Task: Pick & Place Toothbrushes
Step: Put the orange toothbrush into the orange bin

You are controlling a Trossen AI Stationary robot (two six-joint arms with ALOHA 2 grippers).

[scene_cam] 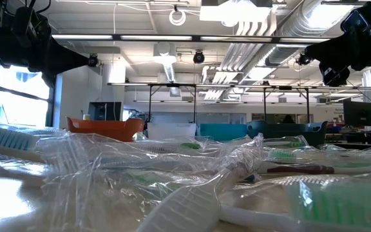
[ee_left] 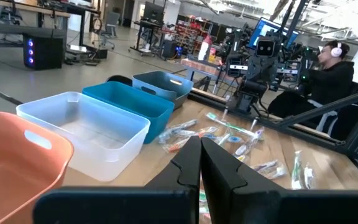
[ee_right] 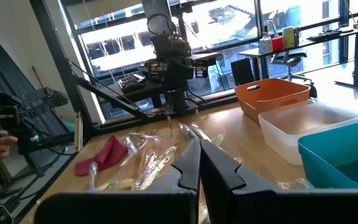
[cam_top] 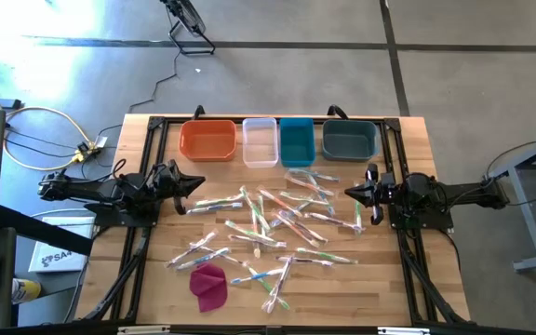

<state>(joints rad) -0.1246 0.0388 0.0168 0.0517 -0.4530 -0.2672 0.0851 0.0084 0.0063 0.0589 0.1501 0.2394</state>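
Several wrapped toothbrushes (cam_top: 273, 223) lie scattered flat on the wooden table (cam_top: 408, 149), between the two arms; they fill the near ground of the low view (scene_cam: 172, 174). My left gripper (cam_top: 200, 183) hangs shut at the table's left side, pointing level toward the pile, with nothing in it (ee_left: 201, 158). My right gripper (cam_top: 347, 193) hangs shut at the right side, also level and facing the pile (ee_right: 200, 160). Both are above the tabletop and apart from the toothbrushes.
Along the far edge stand an orange bin (cam_top: 207, 140), a clear white bin (cam_top: 260, 141), a teal bin (cam_top: 297, 141) and a grey-blue bin (cam_top: 350, 140). A magenta cloth lump (cam_top: 209, 285) lies near the front left. A person sits beyond the table (ee_left: 337, 74).
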